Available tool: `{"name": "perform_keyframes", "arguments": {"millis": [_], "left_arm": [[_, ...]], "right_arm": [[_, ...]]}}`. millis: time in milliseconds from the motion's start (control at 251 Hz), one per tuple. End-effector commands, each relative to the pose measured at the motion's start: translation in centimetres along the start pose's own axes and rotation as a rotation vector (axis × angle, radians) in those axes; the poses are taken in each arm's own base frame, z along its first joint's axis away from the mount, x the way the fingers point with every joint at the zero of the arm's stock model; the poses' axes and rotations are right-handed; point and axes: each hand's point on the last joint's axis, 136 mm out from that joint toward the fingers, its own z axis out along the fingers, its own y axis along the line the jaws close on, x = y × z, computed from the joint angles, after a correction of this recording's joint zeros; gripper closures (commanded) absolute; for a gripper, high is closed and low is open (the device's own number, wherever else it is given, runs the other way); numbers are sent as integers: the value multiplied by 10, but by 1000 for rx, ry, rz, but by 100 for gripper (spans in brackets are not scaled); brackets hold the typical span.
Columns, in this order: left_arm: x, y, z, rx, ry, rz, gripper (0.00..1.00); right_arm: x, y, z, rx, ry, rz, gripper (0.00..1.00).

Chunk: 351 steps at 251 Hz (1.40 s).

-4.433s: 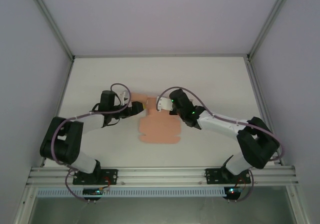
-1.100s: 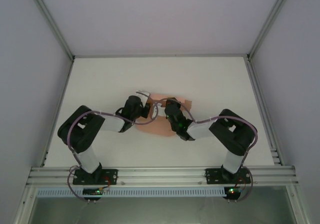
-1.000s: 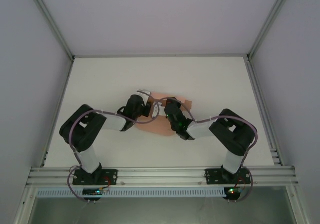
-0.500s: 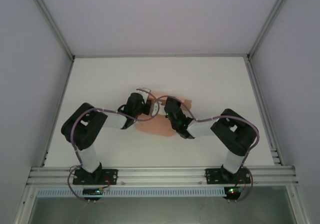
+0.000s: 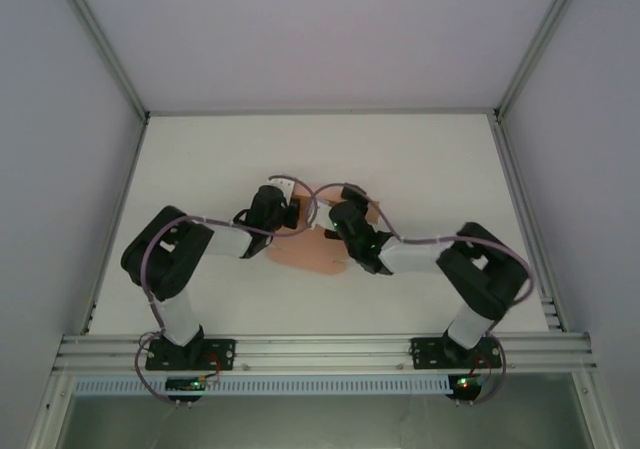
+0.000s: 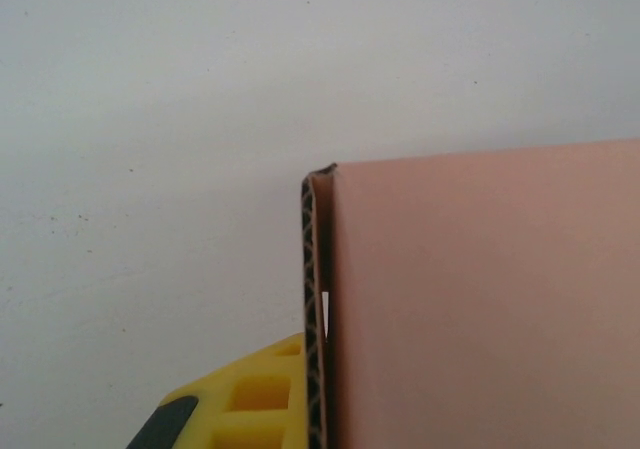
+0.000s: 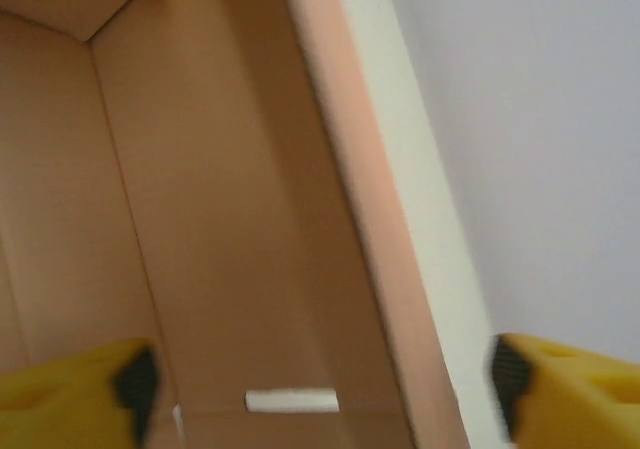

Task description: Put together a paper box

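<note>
While right pincer point(image 7: 322, 374), released, straddles paper box point(image 7: 200, 219) wall, left pincer point(image 5: 285, 197) touches box edge, state unclear.

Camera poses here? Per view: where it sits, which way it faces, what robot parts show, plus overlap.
Top external: fixed above and behind the bases, facing down at the table; both arms show, left end effector and right end effector meeting over the paper box.
Left wrist: on the left arm, facing the box wall's corrugated edge and the tabletop beyond; one yellow finger shows.
Right wrist: on the right arm, facing into the folded box; both yellow fingers show, wide apart.
Shared: all three see the salmon-pink box.
</note>
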Motion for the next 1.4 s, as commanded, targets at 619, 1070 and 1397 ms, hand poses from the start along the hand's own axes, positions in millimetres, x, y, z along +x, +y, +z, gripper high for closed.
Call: {"name": "perform_keyframes", "arguments": {"millis": [619,1070,1397], "left_arm": [[-36,-35,-51,381,49,-226,100],[-21,44,-21,-219,144,-253,100],[-17,50,-22,-293,159,-183,92]], "right_arm": [[-15,-43,-78,-607,-131,813,49],[-23,-31,-75,-541,-83,792,100],[-20,-19,-70,-544,-42,791,100]]}}
